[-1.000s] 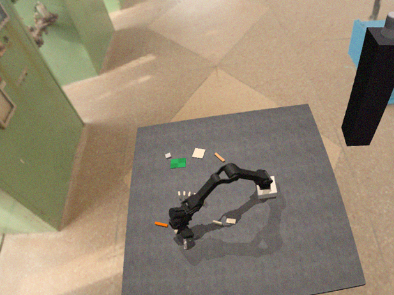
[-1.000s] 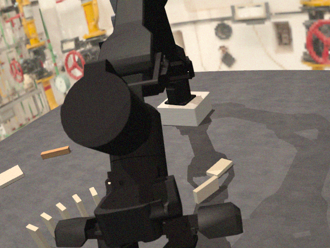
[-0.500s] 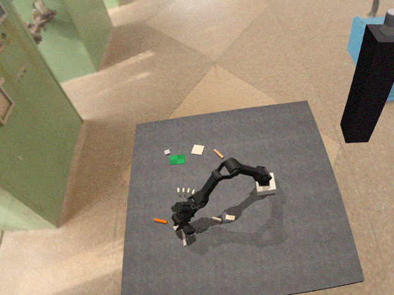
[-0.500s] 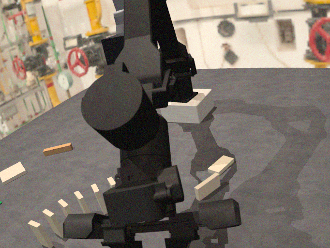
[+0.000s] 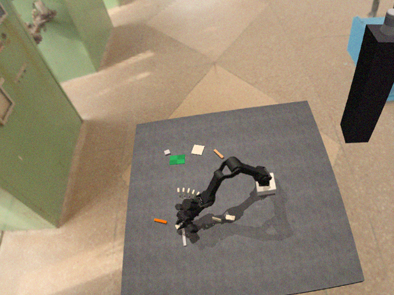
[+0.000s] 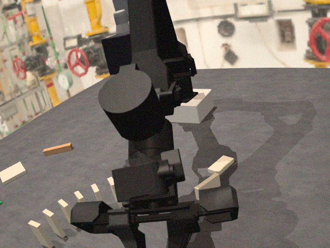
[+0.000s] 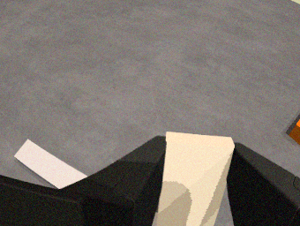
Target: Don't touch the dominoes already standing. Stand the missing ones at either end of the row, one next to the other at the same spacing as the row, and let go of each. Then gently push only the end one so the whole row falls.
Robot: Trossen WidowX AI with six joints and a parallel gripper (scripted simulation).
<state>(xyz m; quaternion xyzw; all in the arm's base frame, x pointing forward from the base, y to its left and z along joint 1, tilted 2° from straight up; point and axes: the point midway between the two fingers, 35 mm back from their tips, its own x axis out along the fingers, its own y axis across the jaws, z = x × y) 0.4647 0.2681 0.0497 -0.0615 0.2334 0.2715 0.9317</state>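
Observation:
My gripper (image 5: 179, 225) (image 7: 197, 149) is shut on a cream domino (image 7: 196, 163), clasped between its fingertips. In the exterior view the fingertips run off the bottom edge. A curved row of several upright cream dominoes (image 5: 183, 189) (image 6: 54, 223) stands behind the gripper in the top view; the arm partly hides its right end. Right of the gripper, one loose cream domino (image 5: 230, 217) (image 6: 221, 163) lies flat. Another loose domino (image 5: 217, 219) (image 6: 209, 182) rests on its long narrow side close by. Whether the held domino touches the table is unclear.
A pale strip (image 5: 184, 238) (image 7: 48, 164) lies near the gripper, with an orange bar (image 5: 160, 220) to its left. Farther back are a green plate (image 5: 177, 159), a cream square (image 5: 198, 149) (image 6: 12, 173), a light cube (image 5: 166, 152) and a tan bar (image 5: 218, 153) (image 6: 57, 149).

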